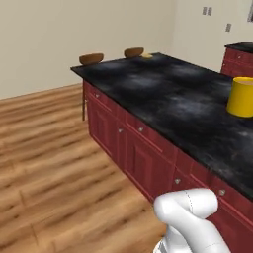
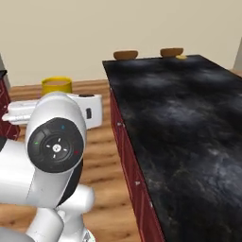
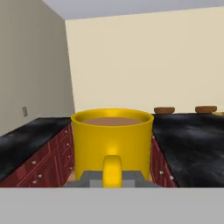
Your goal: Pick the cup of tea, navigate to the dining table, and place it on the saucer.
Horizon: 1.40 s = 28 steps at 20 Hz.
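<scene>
In the hand view my gripper (image 3: 112, 178) is shut on the handle of the cup of tea (image 3: 112, 142), a yellow mug with brown liquid, held upright close to the camera. The right base view shows the same cup (image 2: 56, 85) above my white arm, left of the dining table (image 2: 184, 123). The table's black marbled top on its red cabinet base (image 1: 168, 96) stretches ahead and to the right. The saucer (image 1: 147, 56), a small flat yellow plate, lies at the table's far end, also seen as the saucer (image 2: 181, 57) near the far edge.
A large plain yellow cylinder (image 1: 241, 97), the cup in my gripper, shows at the right in the left base view. Two brown stools (image 1: 91, 59) (image 1: 133, 52) sit at the table's far end. A red wall counter (image 3: 30, 146) runs along the left. Wooden floor (image 1: 49, 163) lies open to the left.
</scene>
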Motion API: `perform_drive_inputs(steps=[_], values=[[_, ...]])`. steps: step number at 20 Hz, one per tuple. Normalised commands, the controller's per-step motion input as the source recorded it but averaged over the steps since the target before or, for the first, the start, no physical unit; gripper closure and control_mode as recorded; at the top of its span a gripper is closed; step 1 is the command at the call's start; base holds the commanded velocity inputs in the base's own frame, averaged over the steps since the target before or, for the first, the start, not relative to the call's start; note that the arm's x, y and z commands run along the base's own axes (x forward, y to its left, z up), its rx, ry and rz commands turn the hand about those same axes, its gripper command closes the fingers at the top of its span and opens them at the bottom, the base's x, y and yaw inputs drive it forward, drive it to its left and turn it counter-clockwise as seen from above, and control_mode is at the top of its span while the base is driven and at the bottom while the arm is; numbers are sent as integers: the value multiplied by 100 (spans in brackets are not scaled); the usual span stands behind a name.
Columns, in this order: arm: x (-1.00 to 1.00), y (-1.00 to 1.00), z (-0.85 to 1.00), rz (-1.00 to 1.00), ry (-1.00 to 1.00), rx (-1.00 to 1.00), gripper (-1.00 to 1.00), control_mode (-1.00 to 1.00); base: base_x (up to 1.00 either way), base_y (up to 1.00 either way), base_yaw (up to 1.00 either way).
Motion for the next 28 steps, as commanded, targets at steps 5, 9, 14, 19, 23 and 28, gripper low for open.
perform_drive_inputs(steps=[5, 9, 14, 19, 23, 28], values=[[0, 0, 0, 0, 0, 0, 100, 100, 70, 95, -28], [0, 0, 0, 0, 0, 0, 100, 100, 69, 93, -28], [0, 0, 0, 0, 0, 0, 100, 100, 66, 90, -30], [0, 0, 0, 0, 0, 0, 100, 100, 68, 90, -31], [0, 0, 0, 0, 0, 0, 100, 100, 72, 92, -35], [0, 0, 0, 0, 0, 0, 100, 100, 69, 87, -40]])
